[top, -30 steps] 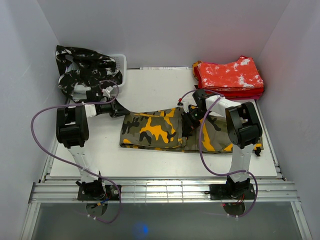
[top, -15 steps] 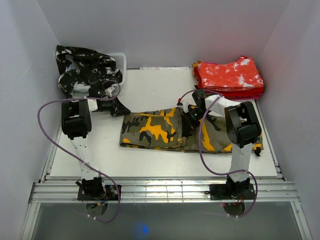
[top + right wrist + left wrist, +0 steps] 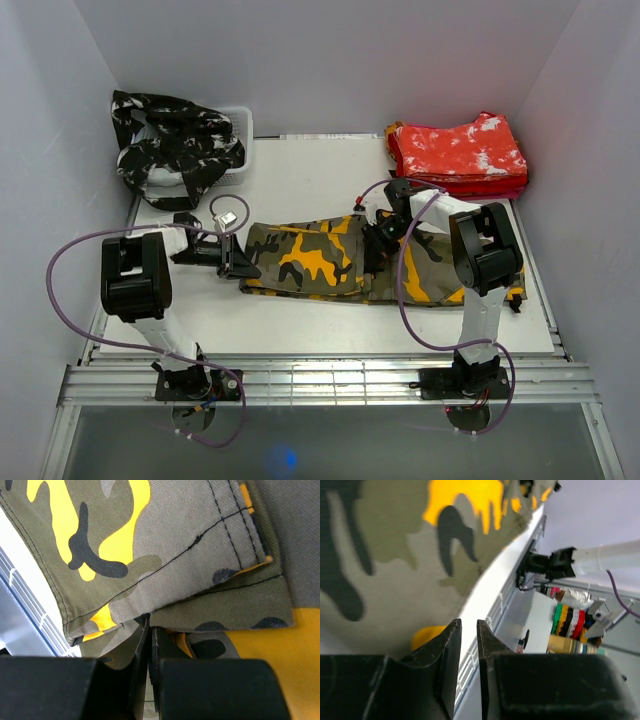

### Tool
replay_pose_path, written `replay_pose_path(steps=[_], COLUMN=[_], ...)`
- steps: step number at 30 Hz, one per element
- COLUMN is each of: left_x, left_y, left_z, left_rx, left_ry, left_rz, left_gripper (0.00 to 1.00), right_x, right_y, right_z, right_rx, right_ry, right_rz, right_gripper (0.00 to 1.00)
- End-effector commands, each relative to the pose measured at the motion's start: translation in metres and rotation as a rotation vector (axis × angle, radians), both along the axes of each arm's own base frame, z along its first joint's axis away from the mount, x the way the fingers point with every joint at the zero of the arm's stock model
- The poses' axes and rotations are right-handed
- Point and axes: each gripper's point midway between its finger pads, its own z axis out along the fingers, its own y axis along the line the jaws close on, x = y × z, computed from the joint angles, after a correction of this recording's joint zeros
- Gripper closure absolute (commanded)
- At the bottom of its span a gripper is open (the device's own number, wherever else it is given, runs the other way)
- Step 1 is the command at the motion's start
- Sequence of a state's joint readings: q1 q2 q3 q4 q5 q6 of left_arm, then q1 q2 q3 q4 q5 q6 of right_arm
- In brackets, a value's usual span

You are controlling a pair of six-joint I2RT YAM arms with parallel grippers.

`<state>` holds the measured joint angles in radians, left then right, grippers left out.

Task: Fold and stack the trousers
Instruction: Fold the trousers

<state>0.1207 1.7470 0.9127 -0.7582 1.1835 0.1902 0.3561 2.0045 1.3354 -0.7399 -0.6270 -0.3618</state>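
The olive trousers [image 3: 300, 262] with orange-yellow and black patches lie folded lengthwise across the middle of the white table [image 3: 300, 180]. My left gripper [image 3: 243, 265] is low at their left end; in the left wrist view [image 3: 469, 622] its jaws are slightly apart with nothing between them, the olive cloth [image 3: 395, 555] just ahead. My right gripper [image 3: 377, 243] is at the trousers' middle; in the right wrist view [image 3: 150, 617] it is shut on a folded edge of the olive cloth [image 3: 190, 540].
Red and white trousers [image 3: 460, 152] lie folded at the back right. Black and white trousers [image 3: 175, 145] are heaped in a white bin [image 3: 243, 150] at the back left. White walls enclose three sides. Purple cables loop from both arms.
My left arm swung away from the bin at the back left and came to the left end of the olive trousers. The right arm has not moved.
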Motion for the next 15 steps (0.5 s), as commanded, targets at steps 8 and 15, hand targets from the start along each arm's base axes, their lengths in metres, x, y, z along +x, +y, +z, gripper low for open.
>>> replay_pose_path(steps=[8,15], left_x=[-0.001,0.055], left_y=[0.047,0.05], left_z=[-0.117,-0.017], left_rx=[0.296,0.157], left_ry=[0.381,-0.032], left_rz=[0.171,0.169], left_gripper=[0.72,0.5], right_x=[0.01,0.011], right_y=[-0.007,-0.006], right_z=[-0.006,-0.003], right_rx=[-0.055,-0.051], right_ry=[-0.043,-0.056], right_rz=[0.025,0.032], right_gripper=[0.92,0.92])
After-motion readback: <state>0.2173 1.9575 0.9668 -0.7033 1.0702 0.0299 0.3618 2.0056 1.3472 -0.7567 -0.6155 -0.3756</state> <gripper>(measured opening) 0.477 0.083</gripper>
